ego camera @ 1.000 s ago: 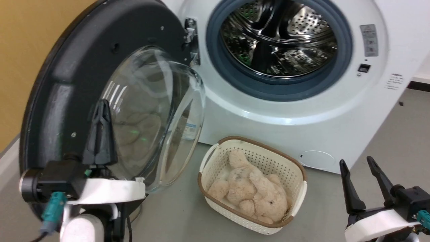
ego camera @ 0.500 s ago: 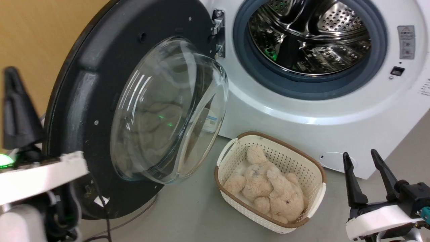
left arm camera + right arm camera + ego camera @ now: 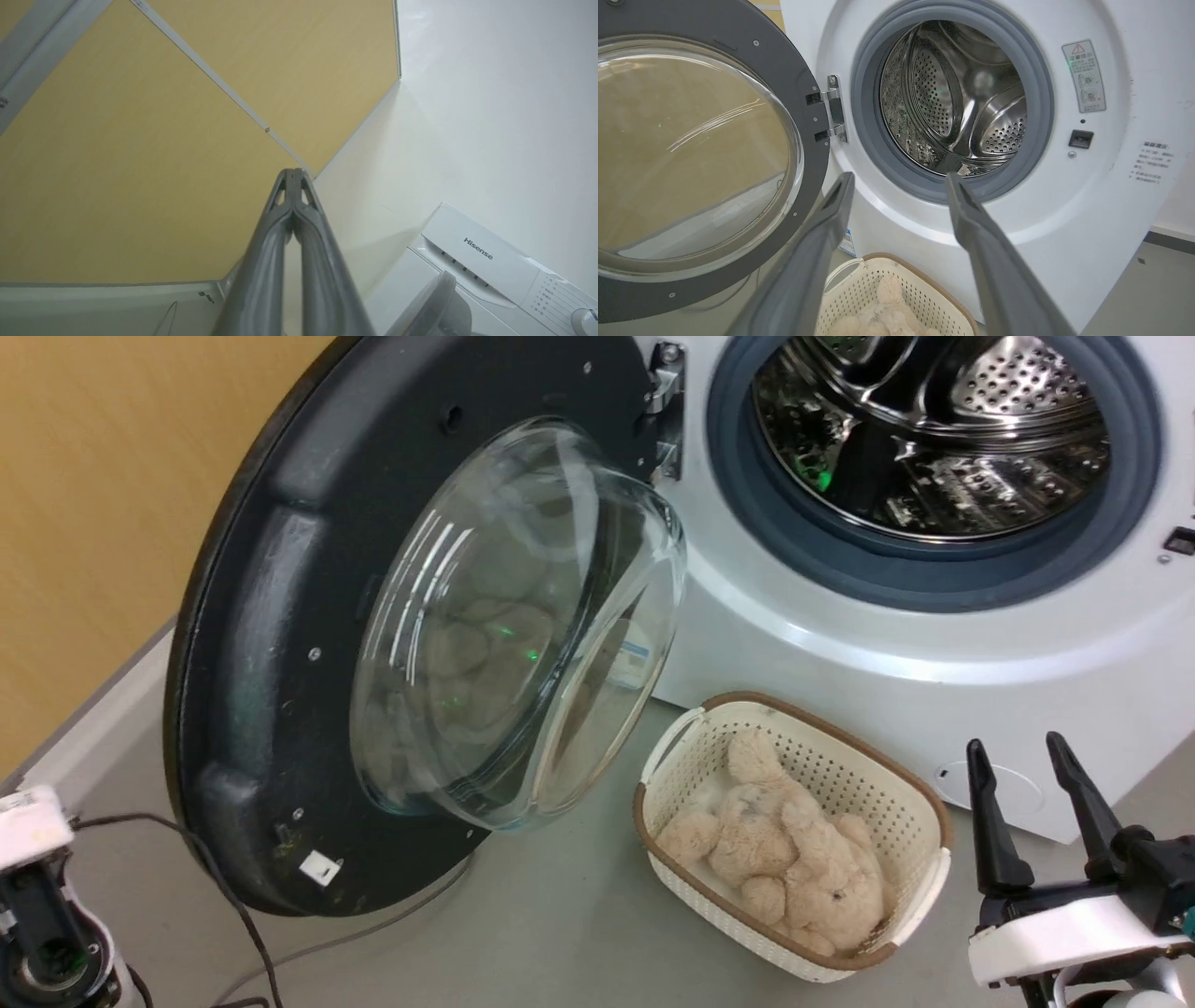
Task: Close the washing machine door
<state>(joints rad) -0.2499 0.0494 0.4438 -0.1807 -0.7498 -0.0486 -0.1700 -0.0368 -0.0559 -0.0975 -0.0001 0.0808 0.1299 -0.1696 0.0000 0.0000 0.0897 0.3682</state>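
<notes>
Washing machine door (image 3: 271,616) stands open, well left of right gripper (image 3: 1016,744).

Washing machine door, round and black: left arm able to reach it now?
Probably yes. The left arm's wrist sits beside the free rim of the round black washing machine door, nothing between; the shut left gripper points up at the yellow wall, so it needs re-aiming.
</notes>
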